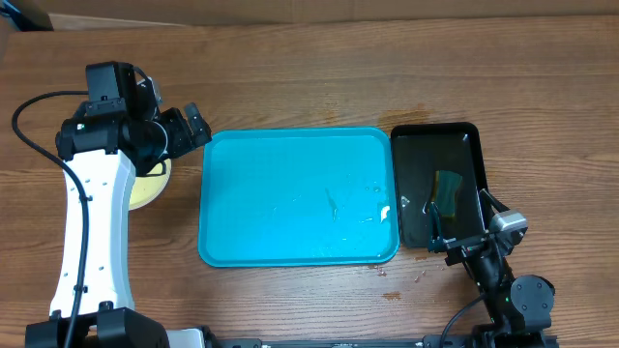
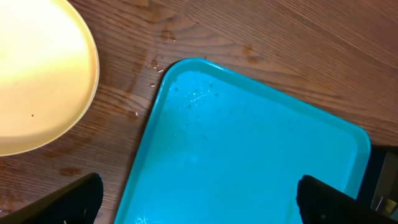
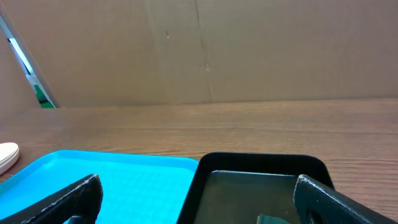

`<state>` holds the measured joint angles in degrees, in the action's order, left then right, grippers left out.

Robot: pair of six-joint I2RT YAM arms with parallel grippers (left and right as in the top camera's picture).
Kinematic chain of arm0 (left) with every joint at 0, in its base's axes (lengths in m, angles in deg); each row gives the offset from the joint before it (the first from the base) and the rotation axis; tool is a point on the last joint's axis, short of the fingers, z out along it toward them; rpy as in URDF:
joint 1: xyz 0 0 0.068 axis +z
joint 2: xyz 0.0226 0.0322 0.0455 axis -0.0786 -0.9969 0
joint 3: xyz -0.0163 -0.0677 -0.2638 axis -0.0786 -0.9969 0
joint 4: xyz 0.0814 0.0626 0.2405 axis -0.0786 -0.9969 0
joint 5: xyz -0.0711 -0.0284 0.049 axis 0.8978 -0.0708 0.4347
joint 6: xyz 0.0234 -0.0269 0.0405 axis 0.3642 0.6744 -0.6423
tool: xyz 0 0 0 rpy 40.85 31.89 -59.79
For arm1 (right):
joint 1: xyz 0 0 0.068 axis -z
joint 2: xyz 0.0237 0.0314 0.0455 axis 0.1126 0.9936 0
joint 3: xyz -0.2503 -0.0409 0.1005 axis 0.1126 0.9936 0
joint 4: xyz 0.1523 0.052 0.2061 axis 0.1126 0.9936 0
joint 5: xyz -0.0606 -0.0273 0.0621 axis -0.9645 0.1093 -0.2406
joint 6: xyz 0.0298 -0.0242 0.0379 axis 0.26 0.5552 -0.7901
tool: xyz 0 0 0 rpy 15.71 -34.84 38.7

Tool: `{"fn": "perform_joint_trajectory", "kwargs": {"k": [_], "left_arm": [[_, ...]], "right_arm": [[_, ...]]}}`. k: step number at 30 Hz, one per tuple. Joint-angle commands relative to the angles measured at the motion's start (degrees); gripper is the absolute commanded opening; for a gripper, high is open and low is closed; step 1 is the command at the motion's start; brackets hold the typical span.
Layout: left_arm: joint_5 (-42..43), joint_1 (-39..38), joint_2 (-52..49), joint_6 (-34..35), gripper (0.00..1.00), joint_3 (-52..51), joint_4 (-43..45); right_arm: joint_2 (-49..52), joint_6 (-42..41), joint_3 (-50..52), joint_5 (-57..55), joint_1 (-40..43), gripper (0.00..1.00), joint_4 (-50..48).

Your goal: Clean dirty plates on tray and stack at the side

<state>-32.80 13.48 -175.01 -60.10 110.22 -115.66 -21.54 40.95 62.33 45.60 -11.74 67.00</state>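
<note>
The cyan tray lies mid-table and holds no plates, only wet streaks and small specks. It also shows in the left wrist view and the right wrist view. A pale yellow plate sits on the table left of the tray, mostly hidden under my left arm. It is clearer in the left wrist view. Its edge shows in the right wrist view. No white plates are visible. My left gripper is open and empty above the tray's left end. My right gripper is open and empty.
A black tray holding water and a green-yellow sponge stands right of the cyan tray. Crumbs and wet marks lie on the wooden table around the tray. A cardboard wall stands at the far edge.
</note>
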Motion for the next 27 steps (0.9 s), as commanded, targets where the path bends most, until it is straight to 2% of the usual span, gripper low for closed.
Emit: {"fn": "perform_joint_trajectory", "kwargs": {"k": [1,6,10,19,23,27], "left_arm": [[-0.28,-0.44,4.33,0.17,1.00,0.74,0.46],[1.09,-0.44,13.92,0.20,1.00,0.39,-0.20],[5.16,-0.46,26.12,0.24,1.00,-3.13,-1.09],[5.70,-2.80,60.63,0.85,1.00,-25.07,0.70],[5.73,-2.80,74.90,0.87,1.00,-37.77,10.12],[5.90,-2.80,82.95,4.00,1.00,-49.33,29.09]], "right_arm": [[-0.61,0.07,0.61,0.07,0.22,1.00,-0.33],[-0.61,0.07,0.61,0.09,0.22,1.00,-0.33],[-0.61,0.07,0.61,0.09,0.22,1.00,-0.33],[-0.61,0.07,0.61,0.09,0.22,1.00,-0.33],[-0.61,0.07,0.61,0.07,0.22,1.00,-0.33],[-0.61,0.07,0.61,0.09,0.22,1.00,-0.33]]}}
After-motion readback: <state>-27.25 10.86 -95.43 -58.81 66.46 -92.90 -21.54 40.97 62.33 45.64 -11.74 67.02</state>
